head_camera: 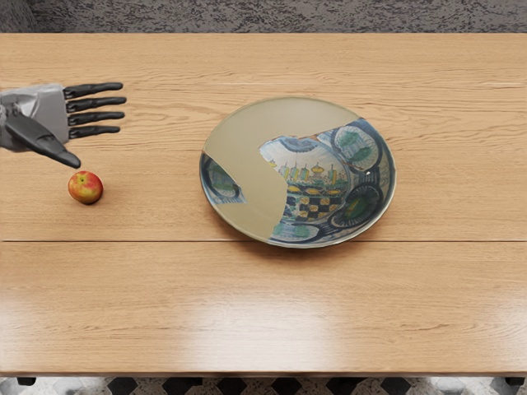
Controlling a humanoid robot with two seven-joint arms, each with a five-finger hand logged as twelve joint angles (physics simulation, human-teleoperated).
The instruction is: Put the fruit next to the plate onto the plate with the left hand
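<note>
1. With fingers (99,103) held straight and apart, clamped on nothing.
2. Find the apple (85,187) lying on the desk (263,304) at the left, seemingly untouched, just near of the tip of the thumb (47,145).
3. Note the left hand (37,115) just beyond it, with thumb slanted toward it: probably opened wide to take it in.
4. See the plate (247,123) well to the right, bare of fruit; hence a carry rightward over its rim, probably with a gentle set-down against rolling.

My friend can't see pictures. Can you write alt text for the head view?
An open left hand is close to a small apple on a wooden table, not touching it. A big patterned plate sits apart, to the apple's right.
</note>
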